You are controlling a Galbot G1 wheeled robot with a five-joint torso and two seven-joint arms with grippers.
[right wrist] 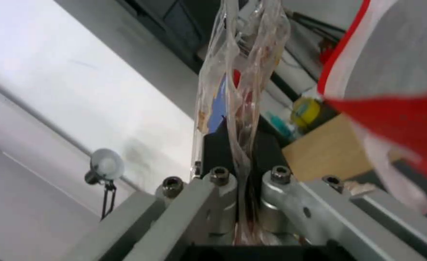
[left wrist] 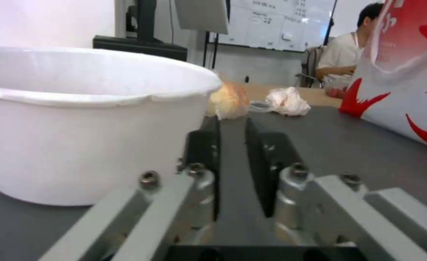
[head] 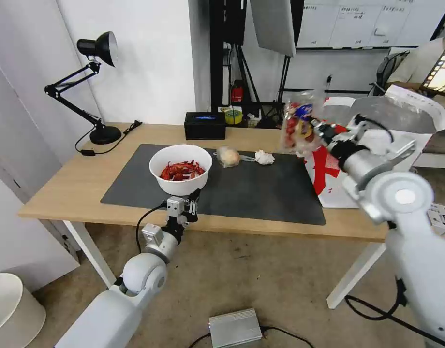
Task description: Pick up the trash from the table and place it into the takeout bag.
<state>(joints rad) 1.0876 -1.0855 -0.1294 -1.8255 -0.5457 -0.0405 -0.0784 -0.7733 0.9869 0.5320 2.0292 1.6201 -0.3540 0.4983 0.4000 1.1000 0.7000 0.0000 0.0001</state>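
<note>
Black lamp (head: 99, 87): far left corner of the desk, arm folded, cord trailing beside its base. Black box (head: 204, 125): far edge, upright. Yellow tape roll (head: 233, 116): just behind the box. Grey metal unit (head: 234, 327): floor, cabled. White bin (head: 12, 309): floor, left.

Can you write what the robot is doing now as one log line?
right gripper: holds clear plastic bag aloft beside takeout bag | left gripper: by bowl

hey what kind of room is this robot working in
Probably an office or lab set up for filming: a whiteboard on the back wall, a studio light panel on a stand, and a table with a black desk lamp.
</note>
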